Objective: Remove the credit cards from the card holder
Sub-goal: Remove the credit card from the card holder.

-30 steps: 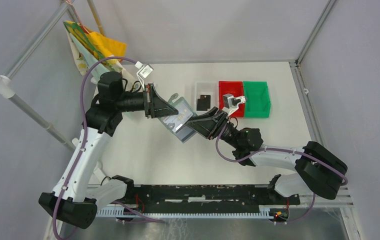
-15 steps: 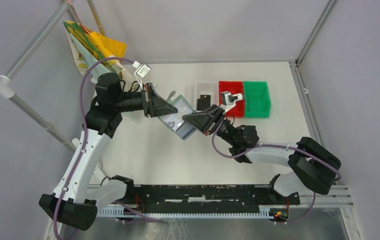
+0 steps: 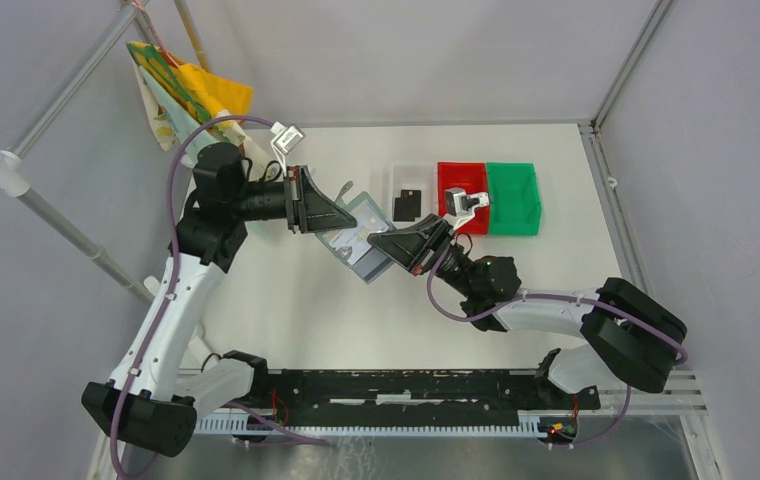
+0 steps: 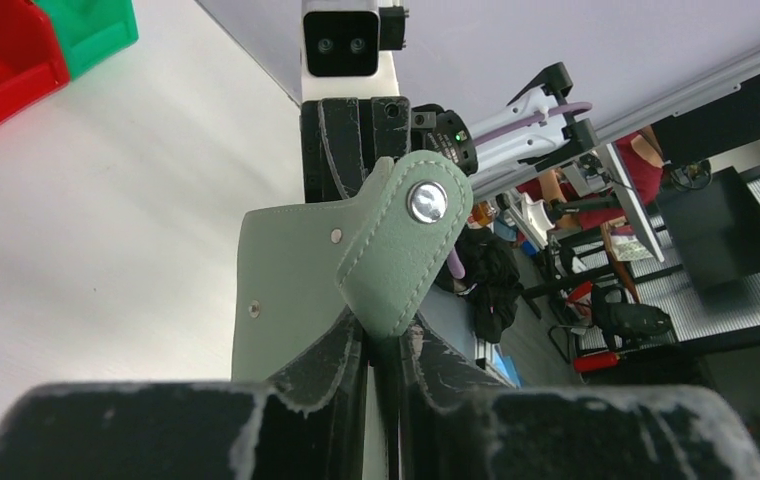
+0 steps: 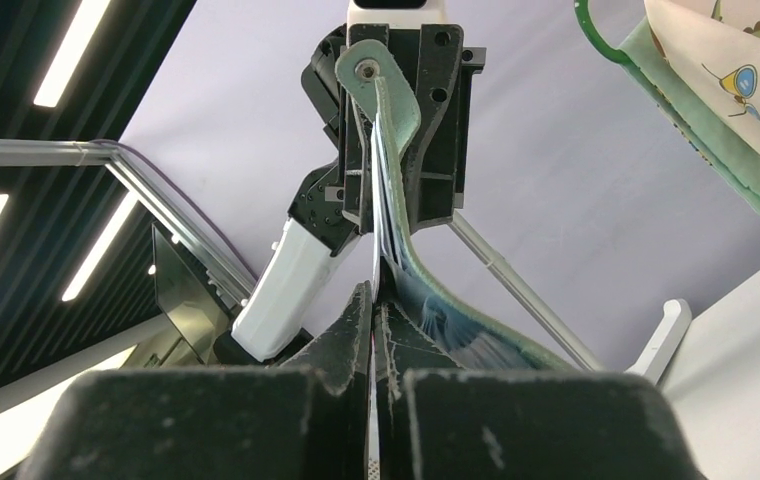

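The grey-green card holder (image 3: 358, 236) is held above the table between both grippers. My left gripper (image 3: 334, 218) is shut on its tab end; in the left wrist view the holder (image 4: 291, 290) and its snap tab (image 4: 406, 250) stick up from the closed left gripper (image 4: 381, 345). My right gripper (image 3: 378, 242) is shut on a thin light card (image 5: 375, 250), seen edge-on and still partly inside the holder (image 5: 411, 215); the right gripper (image 5: 374, 300) grips its near edge. A black card (image 3: 408, 206) lies in the white bin (image 3: 397, 177). The tan-gold card is hidden.
A red bin (image 3: 454, 175) and a green bin (image 3: 512, 198) stand beside the white one at the back right. A colourful cloth bag (image 3: 191, 95) hangs on the frame at the back left. Frame posts line both sides.
The right gripper has closed, staying at the holder's edge. The left gripper and holder have barely moved.
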### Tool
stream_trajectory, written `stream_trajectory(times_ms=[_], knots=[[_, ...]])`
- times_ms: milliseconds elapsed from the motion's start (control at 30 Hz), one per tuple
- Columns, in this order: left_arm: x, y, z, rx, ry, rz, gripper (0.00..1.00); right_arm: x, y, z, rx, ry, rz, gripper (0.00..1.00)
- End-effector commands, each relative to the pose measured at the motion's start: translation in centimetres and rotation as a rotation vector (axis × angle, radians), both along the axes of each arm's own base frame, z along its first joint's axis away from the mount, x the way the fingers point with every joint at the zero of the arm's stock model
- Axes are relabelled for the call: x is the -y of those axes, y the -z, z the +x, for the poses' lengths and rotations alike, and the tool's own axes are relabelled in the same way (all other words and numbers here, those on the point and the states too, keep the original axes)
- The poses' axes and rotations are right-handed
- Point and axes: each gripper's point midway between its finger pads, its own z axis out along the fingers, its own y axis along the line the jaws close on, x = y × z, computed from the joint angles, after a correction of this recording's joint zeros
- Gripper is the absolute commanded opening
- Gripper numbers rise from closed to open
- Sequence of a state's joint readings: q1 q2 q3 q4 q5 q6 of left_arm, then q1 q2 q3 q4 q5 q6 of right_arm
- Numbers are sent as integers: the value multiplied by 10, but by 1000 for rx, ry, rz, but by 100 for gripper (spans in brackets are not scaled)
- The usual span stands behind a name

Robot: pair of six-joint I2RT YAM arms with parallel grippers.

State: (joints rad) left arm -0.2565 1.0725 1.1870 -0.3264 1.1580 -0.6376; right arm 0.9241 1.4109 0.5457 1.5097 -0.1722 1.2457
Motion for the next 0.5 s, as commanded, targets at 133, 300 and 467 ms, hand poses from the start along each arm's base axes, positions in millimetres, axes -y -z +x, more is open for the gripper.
stream_trajectory(times_ms=[133,300,467], knots=[[-5,-18,-11,41,27,-61,19,58,-85,-38,222,23,381,0],[-5,-23,-12,48,25,-67,2,60,-82,-39,217,28,375,0],[-5,-32,-13,53,24,-88,2,64,-75,-41,209,34,360,0]])
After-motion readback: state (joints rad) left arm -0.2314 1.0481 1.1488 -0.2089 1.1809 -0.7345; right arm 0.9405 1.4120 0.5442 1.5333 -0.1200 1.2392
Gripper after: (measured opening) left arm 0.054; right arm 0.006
